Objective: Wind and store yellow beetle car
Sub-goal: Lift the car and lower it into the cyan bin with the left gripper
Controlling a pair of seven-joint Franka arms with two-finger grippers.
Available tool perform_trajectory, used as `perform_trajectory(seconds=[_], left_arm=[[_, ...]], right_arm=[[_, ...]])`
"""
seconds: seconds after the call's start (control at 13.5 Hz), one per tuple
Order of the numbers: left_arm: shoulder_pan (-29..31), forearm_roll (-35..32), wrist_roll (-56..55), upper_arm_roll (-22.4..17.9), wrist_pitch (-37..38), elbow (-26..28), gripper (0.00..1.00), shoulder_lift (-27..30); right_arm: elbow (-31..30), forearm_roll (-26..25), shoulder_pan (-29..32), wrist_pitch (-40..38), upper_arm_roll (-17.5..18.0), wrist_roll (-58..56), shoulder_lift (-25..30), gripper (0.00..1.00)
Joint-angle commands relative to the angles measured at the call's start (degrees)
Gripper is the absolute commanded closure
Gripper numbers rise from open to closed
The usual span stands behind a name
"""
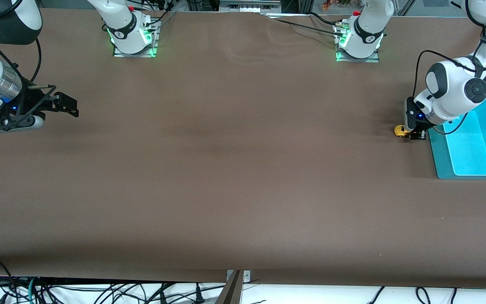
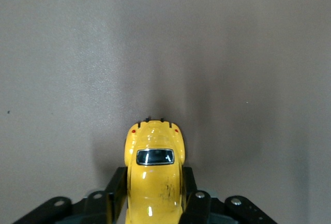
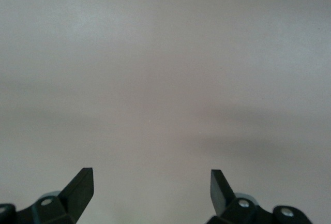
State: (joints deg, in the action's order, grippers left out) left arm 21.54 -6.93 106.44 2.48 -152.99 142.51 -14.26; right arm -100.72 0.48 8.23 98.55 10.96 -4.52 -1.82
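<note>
At the left arm's end of the brown cloth-covered table (image 1: 234, 169), just beside the shallow turquoise plastic bin (image 1: 485, 166), the left gripper (image 1: 415, 134) is down at the surface with its two black fingers (image 2: 118, 190) pressed against the flanks of the tiny bright yellow beetle-shaped toy car (image 2: 153, 180). The car sits on the table, its rounded tail pointing away from the bin. Winding looks like the step in hand: the grasp is made, and the likely next move is to drag the car backward along the cloth with its wheels kept in contact, then lift it over the bin's wall and let go. Whether the wheels are touching the cloth I cannot quite tell. The right gripper (image 3: 152, 190) waits over bare table at the right arm's end, its fingers spread wide on nothing.
</note>
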Motion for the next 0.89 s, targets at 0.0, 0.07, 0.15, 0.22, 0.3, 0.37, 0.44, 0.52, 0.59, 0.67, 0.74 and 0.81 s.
perform_trajectory(seconds=[0.0, 0.07, 0.15, 0.22, 0.3, 0.37, 0.44, 0.52, 0.59, 0.67, 0.74, 0.81], left_arm=[[-0.2, -1.0, -1.4, 0.2, -0.4, 0.1, 0.88, 0.5], [-0.2, -1.0, -1.5, 0.9, 0.0, -0.1, 0.88, 1.2], [-0.2, -1.0, -1.4, 2.1, 0.2, -0.3, 0.87, 2.5], [-0.2, -1.1, -1.6, 2.7, 2.6, -1.3, 0.88, 3.9], [-0.2, -1.1, -2.3, 4.2, 6.2, -3.0, 0.87, 4.4], [-0.2, -1.1, -3.0, 5.5, 9.6, -4.9, 0.87, 4.5], [-0.2, -1.2, -3.2, 5.9, 12.0, -6.5, 0.87, 4.5], [-0.2, -1.3, -3.2, 6.0, 13.4, -7.9, 0.87, 4.5], [-0.2, -1.4, -3.2, 6.0, 15.2, -9.4, 0.87, 4.4], [-0.2, -1.6, -3.1, 5.9, 17.7, -11.6, 0.87, 4.3], [-0.1, -1.6, -3.1, 5.9, 21.3, -14.6, 0.87, 4.1], [0.0, -1.6, -3.1, 5.8, 25.7, -18.5, 0.87, 3.7]], right_arm=[[1.0, 0.0, -0.1, -0.2, 0.1, 0.6, -0.4, 0.00], [1.0, 0.0, -0.1, -0.4, 0.1, 0.6, -0.3, 0.00], [1.0, 0.0, -0.1, -0.3, 0.1, 0.3, -0.4, 0.00], [1.0, 0.0, -0.1, -0.3, 0.1, 0.3, -0.4, 0.00], [1.0, 0.1, -0.1, -0.4, 0.1, 0.3, -0.4, 0.00], [1.0, 0.1, -0.1, -0.5, 0.1, 0.3, -0.4, 0.00], [1.0, 0.1, -0.1, -0.5, 0.1, 0.3, -0.4, 0.00], [1.0, 0.1, -0.1, -0.4, 0.1, 0.3, -0.4, 0.00], [1.0, 0.1, -0.1, -0.4, 0.1, 0.4, -0.4, 0.00], [1.0, 0.1, -0.1, -0.5, 0.1, 0.4, -0.4, 0.00], [1.0, 0.1, -0.1, -0.6, 0.1, 0.4, -0.4, 0.00], [1.0, 0.1, -0.1, -0.7, 0.1, 0.4, -0.4, 0.00]])
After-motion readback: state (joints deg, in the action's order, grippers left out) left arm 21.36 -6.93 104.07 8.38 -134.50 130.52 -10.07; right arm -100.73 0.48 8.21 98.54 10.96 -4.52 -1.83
